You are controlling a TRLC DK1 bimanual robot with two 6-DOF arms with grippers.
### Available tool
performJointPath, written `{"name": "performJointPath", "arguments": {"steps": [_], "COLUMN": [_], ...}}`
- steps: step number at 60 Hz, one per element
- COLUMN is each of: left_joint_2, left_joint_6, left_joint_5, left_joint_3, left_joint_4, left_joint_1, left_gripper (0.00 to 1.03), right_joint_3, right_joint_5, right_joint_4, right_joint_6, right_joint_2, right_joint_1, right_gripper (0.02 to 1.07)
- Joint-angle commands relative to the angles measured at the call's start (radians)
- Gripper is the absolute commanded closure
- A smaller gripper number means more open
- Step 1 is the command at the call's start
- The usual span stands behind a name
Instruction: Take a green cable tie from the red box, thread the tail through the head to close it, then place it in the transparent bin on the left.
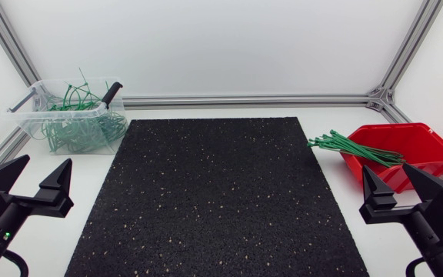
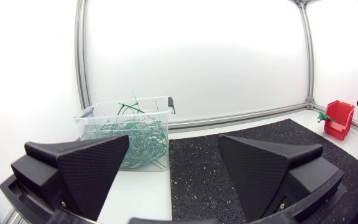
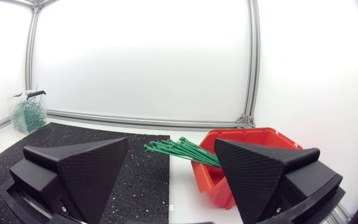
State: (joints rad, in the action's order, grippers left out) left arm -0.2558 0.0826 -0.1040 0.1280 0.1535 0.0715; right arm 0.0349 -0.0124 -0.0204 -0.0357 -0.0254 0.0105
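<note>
Head view: a bundle of thin green plastic cable ties (image 1: 352,148) lay over the rim of the red plastic box (image 1: 429,150) at frame right, heads overhanging the white tabletop (image 1: 329,123). The left pincer (image 1: 46,163) and right pincer (image 1: 385,169) stood apart and empty at the lower corners.

Left wrist view: the clear plastic bin (image 2: 92,118) sat ahead of the spread fingers.

Right wrist view: the ties lay just ahead. Light, springy and slick, each looked best pinched singly near its overhanging head.

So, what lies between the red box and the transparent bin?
In the head view, only the black mat lies between red box and transparent bin; its middle is bare.
</note>
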Motion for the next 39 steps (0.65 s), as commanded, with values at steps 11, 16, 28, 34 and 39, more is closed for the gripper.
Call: {"name": "performJointPath", "arguments": {"steps": [11,16,28,34,39], "left_joint_2": [0.130,0.172,0.256,0.256,0.256], "left_joint_6": [-0.051,-0.061,-0.083,-0.083,-0.083], "left_joint_5": [0.052,0.069,0.104,0.104,0.104], "left_joint_3": [-0.074,-0.092,-0.128,-0.128,-0.128], "left_joint_4": [-0.074,-0.101,-0.154,-0.154,-0.154], "left_joint_1": [-0.038,-0.049,-0.072,-0.072,-0.072], "left_gripper": [0.03,0.03,0.03,0.03,0.03], "right_joint_3": [-0.035,-0.035,-0.035,-0.035,-0.035], "right_joint_5": [0.012,0.012,0.012,0.012,0.012], "right_joint_4": [0.020,0.020,0.020,0.020,0.020], "right_joint_6": [0.036,0.036,0.036,0.036,0.036], "right_joint_2": [0.025,0.025,0.025,0.025,0.025], "right_joint_1": [-0.010,-0.010,-0.010,-0.010,-0.010], "right_gripper": [0.06,0.06,0.06,0.06,0.06]}}
